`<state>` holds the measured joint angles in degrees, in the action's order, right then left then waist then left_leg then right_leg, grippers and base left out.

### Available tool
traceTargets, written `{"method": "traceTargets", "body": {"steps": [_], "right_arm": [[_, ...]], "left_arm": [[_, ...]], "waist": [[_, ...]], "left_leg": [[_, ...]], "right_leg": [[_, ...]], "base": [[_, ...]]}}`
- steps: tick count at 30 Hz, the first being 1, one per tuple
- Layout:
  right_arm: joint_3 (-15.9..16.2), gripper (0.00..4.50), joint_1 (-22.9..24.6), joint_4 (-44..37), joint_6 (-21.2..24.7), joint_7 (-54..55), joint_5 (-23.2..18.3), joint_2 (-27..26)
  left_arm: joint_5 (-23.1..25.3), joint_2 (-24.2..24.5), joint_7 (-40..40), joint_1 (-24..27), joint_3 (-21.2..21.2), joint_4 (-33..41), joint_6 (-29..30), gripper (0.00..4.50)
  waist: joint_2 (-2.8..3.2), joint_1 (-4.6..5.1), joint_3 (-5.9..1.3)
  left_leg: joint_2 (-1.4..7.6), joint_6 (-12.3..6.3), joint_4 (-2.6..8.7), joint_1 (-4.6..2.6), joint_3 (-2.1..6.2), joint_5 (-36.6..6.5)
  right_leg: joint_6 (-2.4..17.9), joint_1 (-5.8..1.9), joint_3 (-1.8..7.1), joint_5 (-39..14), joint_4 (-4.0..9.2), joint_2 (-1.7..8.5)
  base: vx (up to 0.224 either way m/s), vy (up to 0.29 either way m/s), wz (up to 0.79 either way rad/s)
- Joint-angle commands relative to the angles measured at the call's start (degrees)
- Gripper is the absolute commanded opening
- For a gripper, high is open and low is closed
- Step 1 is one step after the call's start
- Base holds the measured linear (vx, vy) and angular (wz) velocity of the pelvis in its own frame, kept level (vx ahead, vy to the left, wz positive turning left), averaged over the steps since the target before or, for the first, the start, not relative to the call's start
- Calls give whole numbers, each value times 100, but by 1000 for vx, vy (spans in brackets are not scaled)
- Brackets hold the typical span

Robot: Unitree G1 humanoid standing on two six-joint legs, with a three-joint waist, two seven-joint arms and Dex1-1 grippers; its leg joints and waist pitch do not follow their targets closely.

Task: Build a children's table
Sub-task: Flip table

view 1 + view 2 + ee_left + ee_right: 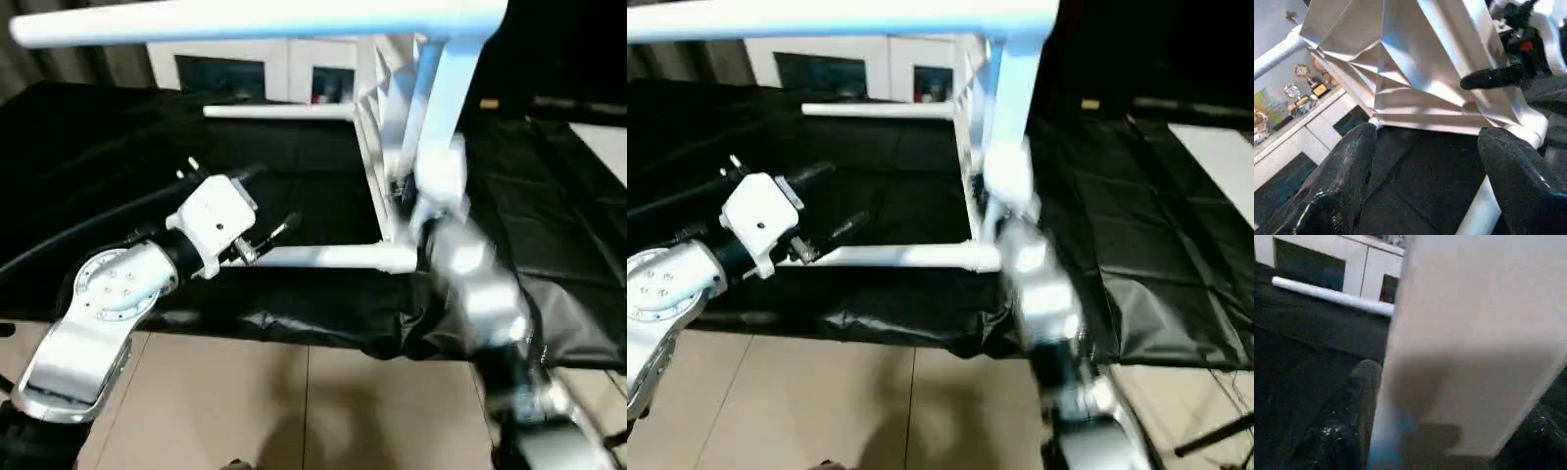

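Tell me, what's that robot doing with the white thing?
It is building a little table. The white tabletop is tipped up on its edge on the black-covered bench, with legs sticking out sideways. The right gripper has the tabletop's edge between its fingers. The left gripper is open, close to the ribbed underside and touching nothing. Behind stands a white cabinet.

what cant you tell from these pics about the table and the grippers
- Fourth long white tube leg: three show on the white ribbed plastic tabletop; its far side is hidden.
- Right gripper: in the right wrist view the tabletop edge sits between its black fingers; motion blur hides any contact.
- Left gripper is open; whether it touches the near leg is unclear.
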<state>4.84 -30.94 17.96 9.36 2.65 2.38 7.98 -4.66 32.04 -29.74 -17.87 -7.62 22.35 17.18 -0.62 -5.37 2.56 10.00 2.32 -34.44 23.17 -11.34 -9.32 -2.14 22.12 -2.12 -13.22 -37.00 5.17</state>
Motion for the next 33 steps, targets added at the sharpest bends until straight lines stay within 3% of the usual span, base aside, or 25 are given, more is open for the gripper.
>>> {"method": "traceTargets", "body": {"steps": [1,2,5,6,8,9,12,14,17,18,19,22,25,29,33], "right_arm": [[-182,341,248,-185,-980,80,29,49],[-203,341,289,-199,-1136,70,8,47],[-253,356,489,-321,-1907,-69,-86,56],[-254,386,561,-383,-2174,-106,-90,73],[-255,391,603,-418,-2336,-125,-89,83],[-221,395,671,-475,-2639,-154,-46,123],[-48,435,861,-577,-3503,-120,241,324],[-11,440,917,-612,-3680,-92,318,373],[176,446,1036,-644,-4330,-233,605,501],[176,446,1036,-644,-4330,-233,605,501],[255,450,1049,-661,-4464,-354,646,509],[559,450,1035,-622,-4647,-708,725,530],[950,450,1005,-487,-4678,-1018,870,548],[1086,450,967,-339,-4645,-1081,935,444],[1228,450,920,-375,-4533,-1398,685,322]], "left_arm": [[321,-44,196,-27,-94,-163,-90,369],[386,-53,257,-33,-106,-193,-102,369],[628,-33,422,-58,-109,-355,-537,369],[724,11,445,-62,-115,-421,-747,369],[786,38,460,-65,-120,-460,-865,369],[893,96,470,-61,-123,-509,-1147,369],[1383,438,436,-109,-227,-587,-1890,369],[1473,508,448,-122,-197,-602,-2146,369],[1752,621,742,-291,24,-690,-2974,369],[1752,621,742,-291,24,-690,-2974,369],[1772,620,826,-379,121,-710,-3202,398],[1862,669,993,-668,277,-885,-3540,398],[2294,843,1328,-981,323,-1179,-3790,440],[2835,998,1632,-1308,327,-1623,-3738,447],[3327,1164,2008,-1690,413,-2202,-3560,447]], "waist": [[137,0,-362],[105,13,-340],[113,16,-347],[115,19,-353],[119,25,-347],[147,25,-346],[144,15,-335],[141,16,-328],[128,13,-326],[136,14,-322],[131,22,-320],[135,18,-320],[132,28,-317],[138,24,-327],[138,16,-331]], "left_leg": [[233,626,449,-201,166,-1469],[249,623,448,-212,155,-1623],[248,552,458,-205,176,-1720],[258,509,458,-210,183,-1748],[260,477,464,-208,187,-1753],[257,464,466,-216,190,-1782],[263,434,470,-212,198,-1904],[265,423,472,-214,197,-2000],[273,389,469,-204,204,-2046],[269,371,473,-214,202,-2092],[270,357,476,-207,204,-2085],[275,304,473,-206,208,-2132],[275,280,474,-188,219,-2121],[278,286,464,-202,214,-2080],[281,284,471,-203,223,-2071]], "right_leg": [[743,-114,191,-70,389,224],[701,-88,204,-211,432,226],[691,-108,199,-287,449,220],[704,-111,199,-253,445,217],[733,-109,194,-225,440,211],[769,-104,192,-232,427,206],[723,-100,193,-373,463,214],[724,-94,197,-516,472,219],[769,-97,199,-528,472,227],[791,-89,200,-579,469,224],[811,-92,201,-560,462,221],[866,-86,199,-576,463,226],[865,-98,201,-620,455,234],[940,-72,206,-555,440,228],[960,-76,204,-470,431,232]], "base": [[0,0,0],[0,0,0],[0,0,0],[0,0,0],[0,0,0],[0,0,0],[0,0,0],[0,0,0],[0,0,0],[0,0,0],[0,0,0],[0,0,0],[0,0,0],[0,0,0],[0,0,0]]}}
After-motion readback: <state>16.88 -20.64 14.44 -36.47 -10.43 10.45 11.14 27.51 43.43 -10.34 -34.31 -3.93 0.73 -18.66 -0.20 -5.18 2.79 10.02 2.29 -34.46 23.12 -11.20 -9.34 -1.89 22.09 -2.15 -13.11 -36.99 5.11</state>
